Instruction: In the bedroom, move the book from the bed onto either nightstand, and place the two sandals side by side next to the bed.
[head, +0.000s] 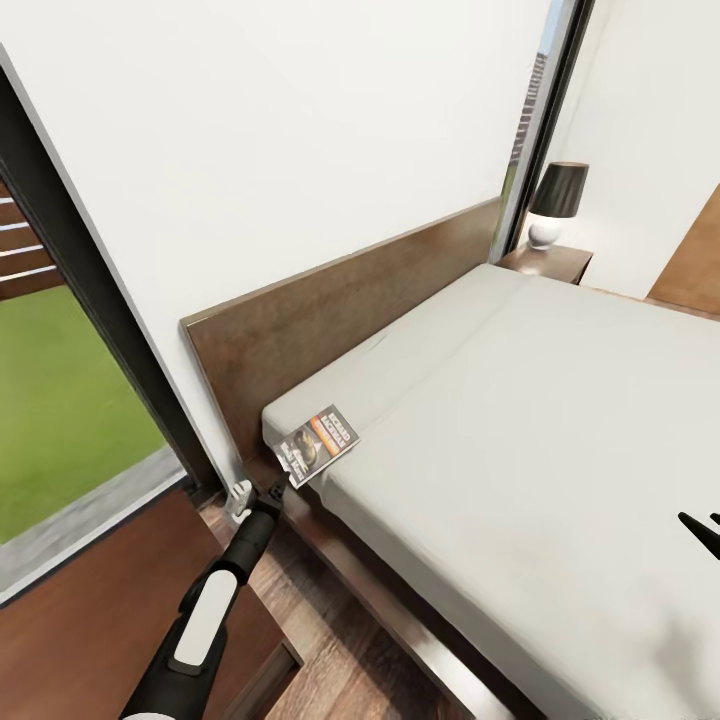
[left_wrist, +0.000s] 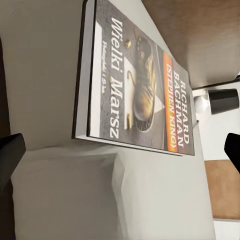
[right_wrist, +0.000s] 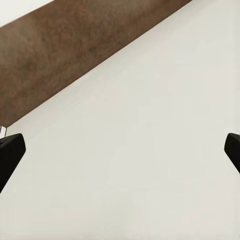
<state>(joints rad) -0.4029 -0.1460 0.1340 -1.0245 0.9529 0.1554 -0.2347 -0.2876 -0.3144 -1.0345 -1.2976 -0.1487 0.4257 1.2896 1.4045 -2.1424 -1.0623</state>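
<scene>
The book (head: 318, 445) lies flat on the pale-grey mattress (head: 520, 420) of the bed, at the corner by the dark-brown headboard (head: 340, 310). My left gripper (head: 277, 492) hovers just off that corner, open, its tips close to the book's edge. In the left wrist view the book (left_wrist: 135, 85) fills the space ahead of the wide-apart fingers (left_wrist: 10, 157). My right gripper (head: 705, 528) is open over the mattress, holding nothing, with bare mattress (right_wrist: 140, 150) ahead of it. One nightstand (head: 90, 610) sits under my left arm. The sandals are out of view.
A second nightstand (head: 548, 262) with a black-shaded lamp (head: 556, 200) stands at the bed's far side. A tall dark-framed window (head: 70, 300) is at the left. Wood-plank floor (head: 330, 640) runs between the near nightstand and the bed frame.
</scene>
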